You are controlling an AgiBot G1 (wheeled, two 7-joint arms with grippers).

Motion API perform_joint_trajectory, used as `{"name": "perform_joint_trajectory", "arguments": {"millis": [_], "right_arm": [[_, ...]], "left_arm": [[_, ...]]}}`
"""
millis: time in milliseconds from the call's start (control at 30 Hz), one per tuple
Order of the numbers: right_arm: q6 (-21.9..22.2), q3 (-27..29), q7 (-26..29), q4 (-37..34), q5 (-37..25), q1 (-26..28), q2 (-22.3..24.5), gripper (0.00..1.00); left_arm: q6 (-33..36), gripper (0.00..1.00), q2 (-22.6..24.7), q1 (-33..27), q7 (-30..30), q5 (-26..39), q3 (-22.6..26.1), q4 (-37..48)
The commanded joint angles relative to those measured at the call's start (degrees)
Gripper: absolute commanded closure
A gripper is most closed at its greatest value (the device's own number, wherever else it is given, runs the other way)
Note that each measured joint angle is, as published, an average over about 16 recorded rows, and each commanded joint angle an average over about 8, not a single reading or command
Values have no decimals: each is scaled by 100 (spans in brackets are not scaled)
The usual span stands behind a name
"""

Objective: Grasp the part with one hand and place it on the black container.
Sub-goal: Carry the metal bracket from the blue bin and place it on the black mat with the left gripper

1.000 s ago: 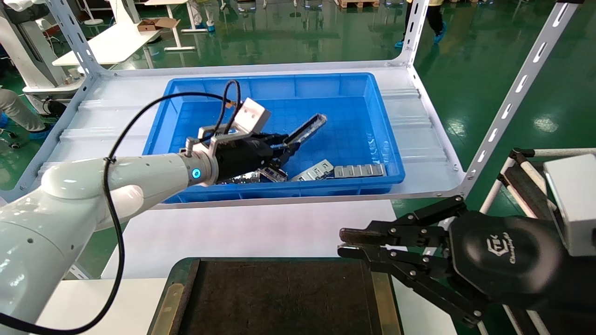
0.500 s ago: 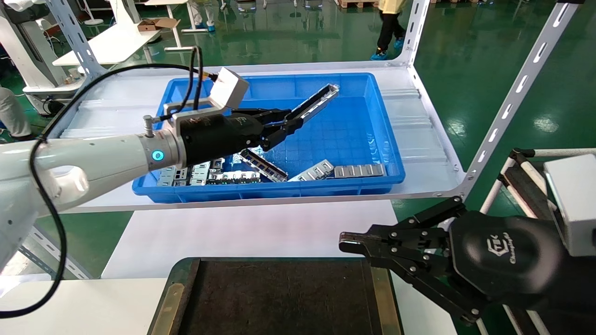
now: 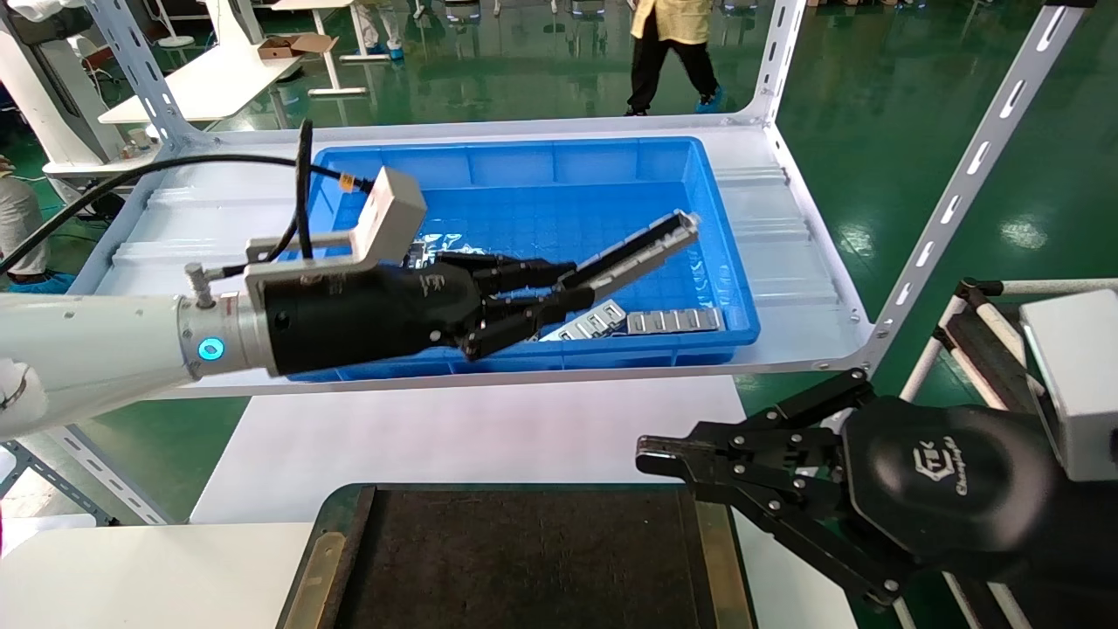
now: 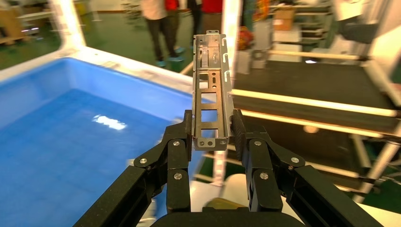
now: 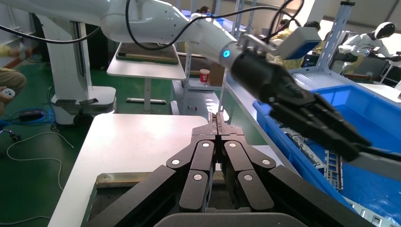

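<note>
My left gripper [image 3: 572, 291] is shut on the part [image 3: 636, 252], a narrow silver-grey metal channel with dark cut-outs. It holds the part in the air above the front of the blue bin [image 3: 732, 262]. In the left wrist view the part [image 4: 212, 90] sticks straight out between the fingers [image 4: 243, 135]. The black container [image 3: 524, 559] lies at the near edge of the white table, below the left gripper and nearer to me. My right gripper [image 3: 651, 459] is shut and empty, parked high above the container's right side; it also shows in the right wrist view [image 5: 217, 124].
Several silver metal plates [image 3: 672, 320] lie along the bin's front wall. The bin stands on a white metal rack [image 3: 786, 227] with slotted uprights. The white table [image 3: 454, 432] runs between rack and container. A person [image 3: 668, 44] walks on the green floor behind.
My left gripper has lifted the part out of the bin and drawn back toward me and to the right. The right arm has not moved. A person behind has walked to the left.
</note>
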Motion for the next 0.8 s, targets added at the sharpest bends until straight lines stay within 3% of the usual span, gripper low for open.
{"name": "perform_joint_trajectory", "arguments": {"millis": [33,267,433,800], "right_arm": [[0,0,0,0,0,0,0,100],[0,0,0,0,0,0,0,100],[0,0,0,0,0,0,0,100],[0,-1,0,0,0,0,0,100]], "left_arm": [[212,100,-99,104,-20,-51,-16,-140],[293,100,-466,990,-231,-225,-26,-1271],[-91,100,-769,1810,-553,-268,37,-2320],[-2565,100,-1132,3645,-1412,-86,205,-4238]]}}
